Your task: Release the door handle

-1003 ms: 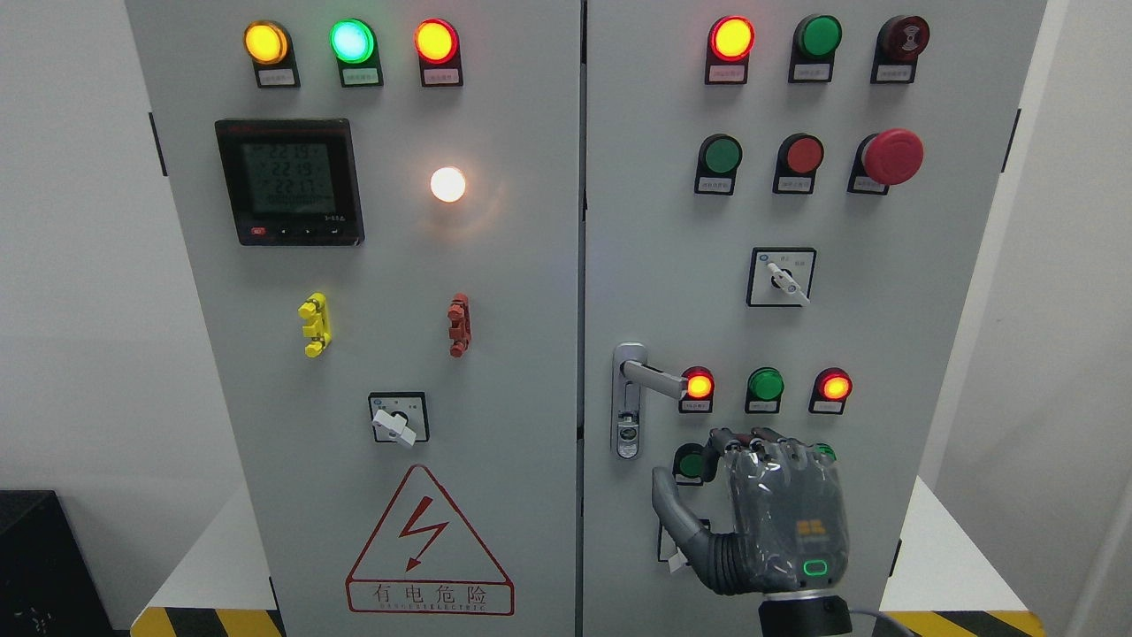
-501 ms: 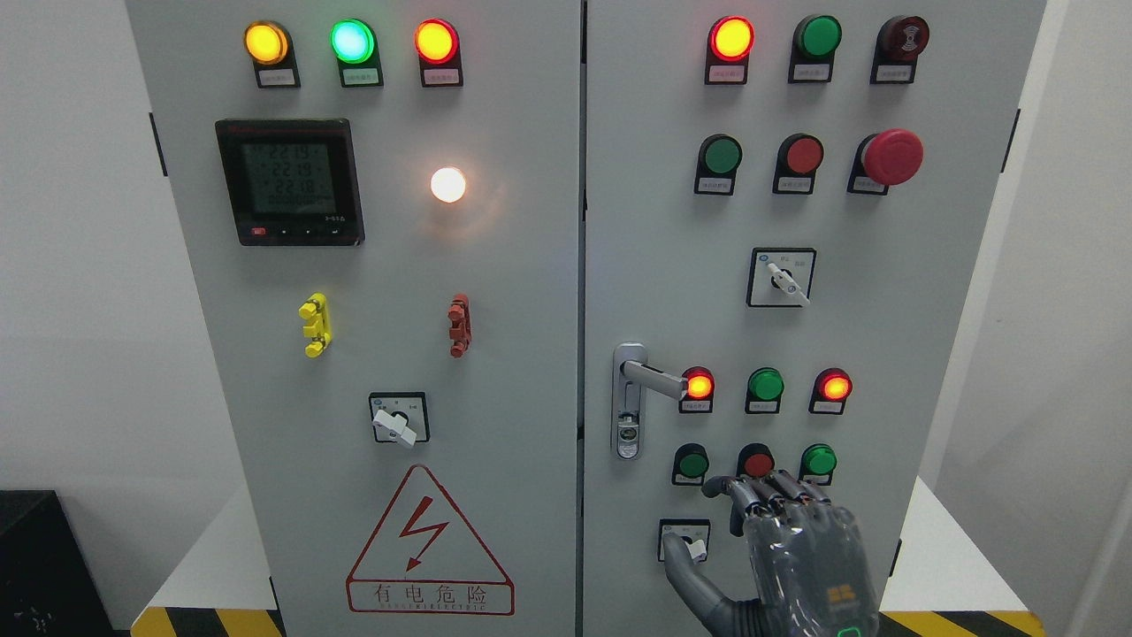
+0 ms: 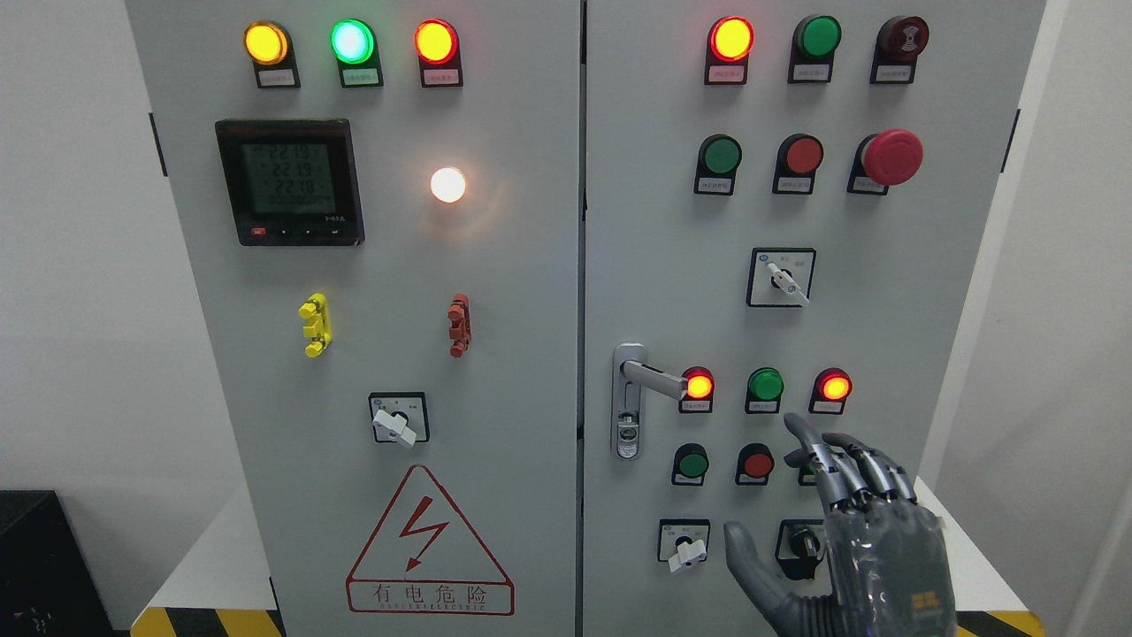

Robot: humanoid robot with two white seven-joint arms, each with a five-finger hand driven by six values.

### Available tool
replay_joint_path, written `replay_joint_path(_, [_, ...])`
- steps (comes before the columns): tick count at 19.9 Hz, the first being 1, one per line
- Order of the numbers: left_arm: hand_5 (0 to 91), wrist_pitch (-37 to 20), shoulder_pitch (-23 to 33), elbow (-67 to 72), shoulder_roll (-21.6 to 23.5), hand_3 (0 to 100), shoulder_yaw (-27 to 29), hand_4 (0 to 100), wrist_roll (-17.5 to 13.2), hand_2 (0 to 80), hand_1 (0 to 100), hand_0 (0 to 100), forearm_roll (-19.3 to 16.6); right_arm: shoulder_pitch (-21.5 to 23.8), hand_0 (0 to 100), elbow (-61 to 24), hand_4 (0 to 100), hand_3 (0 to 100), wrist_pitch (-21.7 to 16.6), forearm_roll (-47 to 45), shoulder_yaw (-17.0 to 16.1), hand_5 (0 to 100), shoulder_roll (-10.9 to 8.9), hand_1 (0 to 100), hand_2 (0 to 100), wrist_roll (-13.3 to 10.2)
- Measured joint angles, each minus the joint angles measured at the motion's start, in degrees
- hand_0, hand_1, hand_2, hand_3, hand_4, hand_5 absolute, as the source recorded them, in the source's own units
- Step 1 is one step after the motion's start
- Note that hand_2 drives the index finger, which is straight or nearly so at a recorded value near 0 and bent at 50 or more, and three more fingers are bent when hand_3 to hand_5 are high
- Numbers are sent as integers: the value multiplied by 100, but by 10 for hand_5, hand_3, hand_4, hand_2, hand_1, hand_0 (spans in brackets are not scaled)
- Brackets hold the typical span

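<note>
Two grey doors (image 3: pixel 389 354) made up the cabinet front, which ran down out of view and carried lamps, buttons and switches. At the lower right, the right hand (image 3: pixel 840 540) hung before the right door with its fingers (image 3: pixel 836 464) spread and its thumb out to the left, clasping nothing. It stood well apart from the handle (image 3: pixel 650 379), which was above and to the left of it. That silver handle jutted level from its plate near the right door's left edge, its tip just beside a lit red lamp (image 3: pixel 699 386).
</note>
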Motion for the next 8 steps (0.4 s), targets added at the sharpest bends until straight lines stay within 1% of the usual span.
replay_joint_path(8, [0, 0, 0, 0, 0, 86, 0, 13, 0, 23, 0, 0, 0, -79, 311, -136, 0, 0, -10, -93, -155, 0, 0, 288, 0, -6])
